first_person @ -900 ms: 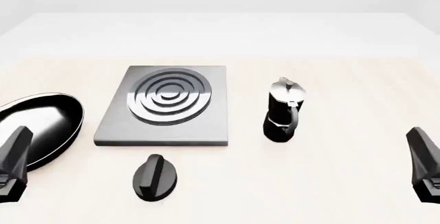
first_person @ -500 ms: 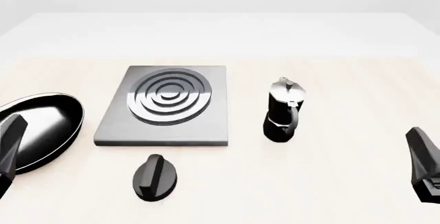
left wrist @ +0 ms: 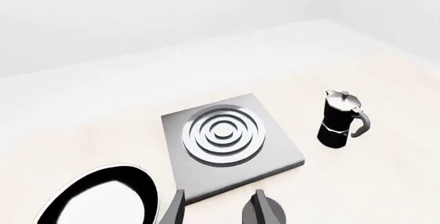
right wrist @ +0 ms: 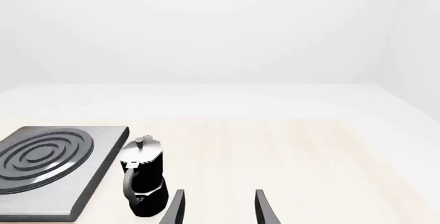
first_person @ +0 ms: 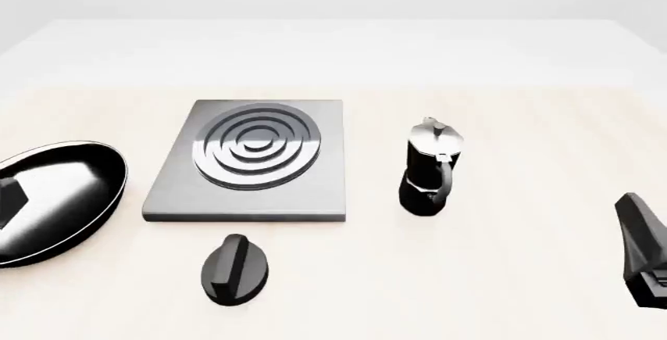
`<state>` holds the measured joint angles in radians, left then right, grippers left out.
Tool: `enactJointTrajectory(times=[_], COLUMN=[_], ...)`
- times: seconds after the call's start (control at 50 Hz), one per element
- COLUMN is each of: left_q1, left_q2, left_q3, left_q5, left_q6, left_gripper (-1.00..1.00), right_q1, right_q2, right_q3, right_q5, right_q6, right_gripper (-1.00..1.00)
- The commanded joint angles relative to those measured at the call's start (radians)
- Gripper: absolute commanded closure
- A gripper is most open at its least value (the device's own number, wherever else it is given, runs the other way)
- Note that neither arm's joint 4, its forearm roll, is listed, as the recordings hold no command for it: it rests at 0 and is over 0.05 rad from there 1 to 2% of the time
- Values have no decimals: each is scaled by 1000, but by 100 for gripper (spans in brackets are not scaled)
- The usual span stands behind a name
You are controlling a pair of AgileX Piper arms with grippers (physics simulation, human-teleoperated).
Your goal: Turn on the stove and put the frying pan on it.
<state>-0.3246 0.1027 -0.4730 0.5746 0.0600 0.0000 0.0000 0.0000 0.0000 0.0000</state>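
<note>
Grey stove (first_person: 250, 164) lies mid-table (first_person: 521, 121), with your frying pan (first_person: 58, 199) on the table just left of it. Both claws, left claw (left wrist: 218, 211) and right claw (right wrist: 218, 208), are spread open and hold nothing.

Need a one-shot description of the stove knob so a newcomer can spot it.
Start at the stove, the big flat grey plate with concentric burner rings at the table's middle. Just in front of its near edge, apart from it, lies the knob. It is small, round and black with a raised ridge, unlike the wide frying pan or the upright moka pot.
</note>
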Motion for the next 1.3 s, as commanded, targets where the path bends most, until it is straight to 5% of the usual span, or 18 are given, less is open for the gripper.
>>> enactJointTrajectory(times=[0.02, 0.28, 0.46, 1.3], left_q1=[-97, -199, -293, -348], left_q2=[19, 23, 84, 398], left_q3=[-69, -23, 11, 276], left_q5=[170, 212, 163, -288], left_q6=[-45, -45, -126, -193], left_gripper=[-100, -100, -100, -100], right_q1=[0, 0, 0, 0], right_q2=[0, 0, 0, 0], right_q3=[0, 0, 0, 0], right_q5=[0, 0, 0, 0], right_q6=[0, 0, 0, 0], right_gripper=[-100, -100, -100, -100])
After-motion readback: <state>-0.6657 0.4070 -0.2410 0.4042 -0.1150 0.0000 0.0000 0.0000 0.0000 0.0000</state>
